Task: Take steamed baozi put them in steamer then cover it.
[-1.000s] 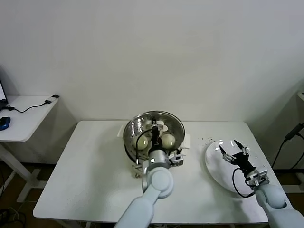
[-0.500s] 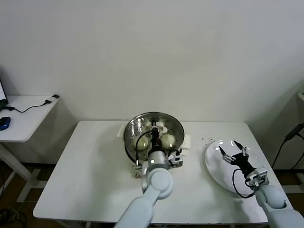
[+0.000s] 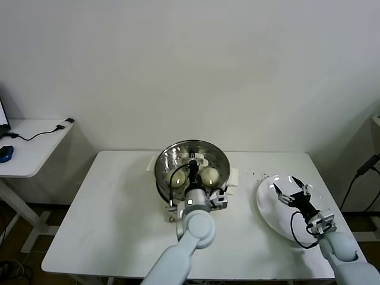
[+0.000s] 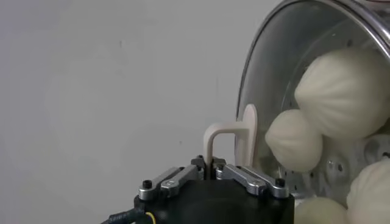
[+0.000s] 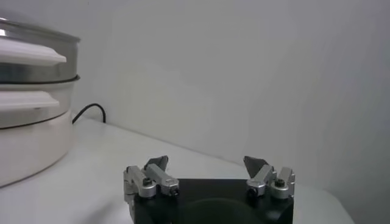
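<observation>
The left gripper (image 3: 192, 168) pinches the cover's (image 3: 193, 161) white handle (image 4: 230, 141), jaws pressed on it, holding the lid level on the steamer (image 3: 164, 178). The head and left wrist views show baozi (image 4: 345, 92) through the glass. The right gripper (image 3: 291, 190), jaws spread and empty, hovers over the white plate (image 3: 266, 212) right of the steamer.

No writing, label, brand, number or sign can be read anywhere in these views.
</observation>
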`<state>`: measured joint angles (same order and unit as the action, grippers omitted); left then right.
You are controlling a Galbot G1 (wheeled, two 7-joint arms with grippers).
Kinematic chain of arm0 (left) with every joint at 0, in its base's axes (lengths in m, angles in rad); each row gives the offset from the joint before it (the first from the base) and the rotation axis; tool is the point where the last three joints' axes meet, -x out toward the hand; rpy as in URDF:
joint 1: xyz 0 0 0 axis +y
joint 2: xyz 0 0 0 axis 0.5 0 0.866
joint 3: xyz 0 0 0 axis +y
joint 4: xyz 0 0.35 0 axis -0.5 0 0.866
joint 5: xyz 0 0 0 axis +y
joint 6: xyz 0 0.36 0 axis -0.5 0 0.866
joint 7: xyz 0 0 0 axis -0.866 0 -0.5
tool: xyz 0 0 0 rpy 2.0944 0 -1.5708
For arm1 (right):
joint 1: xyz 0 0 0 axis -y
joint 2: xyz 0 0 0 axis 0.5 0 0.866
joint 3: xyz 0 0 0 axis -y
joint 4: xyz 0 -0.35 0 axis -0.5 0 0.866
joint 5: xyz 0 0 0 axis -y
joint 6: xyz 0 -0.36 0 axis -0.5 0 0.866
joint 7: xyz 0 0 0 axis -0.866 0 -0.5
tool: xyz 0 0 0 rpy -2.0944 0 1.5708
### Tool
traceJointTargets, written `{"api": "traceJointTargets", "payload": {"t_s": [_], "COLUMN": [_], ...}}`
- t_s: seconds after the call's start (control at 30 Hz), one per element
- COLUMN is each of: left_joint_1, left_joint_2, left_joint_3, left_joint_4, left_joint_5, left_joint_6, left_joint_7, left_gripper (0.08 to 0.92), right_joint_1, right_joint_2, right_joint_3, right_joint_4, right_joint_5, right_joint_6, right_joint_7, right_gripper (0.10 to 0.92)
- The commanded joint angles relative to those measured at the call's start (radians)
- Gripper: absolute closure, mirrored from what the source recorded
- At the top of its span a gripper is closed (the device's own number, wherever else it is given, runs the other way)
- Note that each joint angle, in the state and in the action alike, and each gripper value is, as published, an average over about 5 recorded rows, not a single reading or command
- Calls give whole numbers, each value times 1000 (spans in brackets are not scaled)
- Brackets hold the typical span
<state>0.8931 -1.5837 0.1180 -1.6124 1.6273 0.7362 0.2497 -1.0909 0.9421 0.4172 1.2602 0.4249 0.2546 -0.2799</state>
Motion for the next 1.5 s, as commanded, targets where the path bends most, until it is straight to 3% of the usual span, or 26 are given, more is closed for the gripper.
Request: {"api": "traceJointTargets", "payload": {"t_s": [0.03, 0.37, 0.47, 1.0, 1.23, 1.5], "left_joint_1": [-2, -10, -7, 113, 203, 324], "left_joint_2": [13, 24, 37, 143, 228, 367], "left_joint_3": [5, 17, 25, 43, -9, -242], "left_joint_4": [3, -25, -57, -322, -463, -580], "left_joint_5": [0, -1, 0, -26, -223, -794], "left_joint_6": [49, 49, 49, 49, 46, -124], "left_joint_7": [0, 47, 68, 109, -7, -255], "left_gripper": [858, 857, 816, 359, 191, 177], "right_joint_1": [0, 1, 1, -1, -22, -74], "right_joint_2": [2, 1, -1, -6, -10, 1], "right_joint_3": [2, 4, 6, 12, 31, 105], "right_joint_4": [-1, -2, -3, 4, 53, 127], "right_joint_5": [-2, -5, -5, -4, -12, -11], "right_joint_6": [1, 0, -2, -26, -79, -126], "right_joint_7": [-2, -4, -4, 0, 25, 36], "right_gripper": [203, 203, 203, 203, 203, 203]}}
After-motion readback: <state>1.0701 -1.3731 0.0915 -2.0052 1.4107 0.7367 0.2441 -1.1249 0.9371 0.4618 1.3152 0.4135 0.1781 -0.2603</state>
